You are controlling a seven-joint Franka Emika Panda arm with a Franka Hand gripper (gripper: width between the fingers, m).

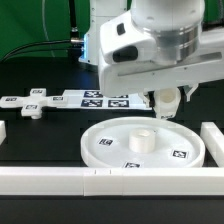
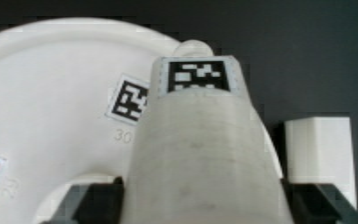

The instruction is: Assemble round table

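Observation:
The large round rimmed disc lies flat on the black table, with a small raised hub at its middle and tags on its face. My gripper is shut on the short thick cylinder and holds it just above the disc's far edge, towards the exterior view's right. In the wrist view the tagged cylinder fills the space between my dark fingers, my gripper is closed on its sides, and the disc lies behind it. The flat cross-shaped piece lies at the exterior view's left.
The marker board lies behind the disc. Long white border bars run along the front, the exterior view's right and left. The end of a white bar shows beside the cylinder in the wrist view.

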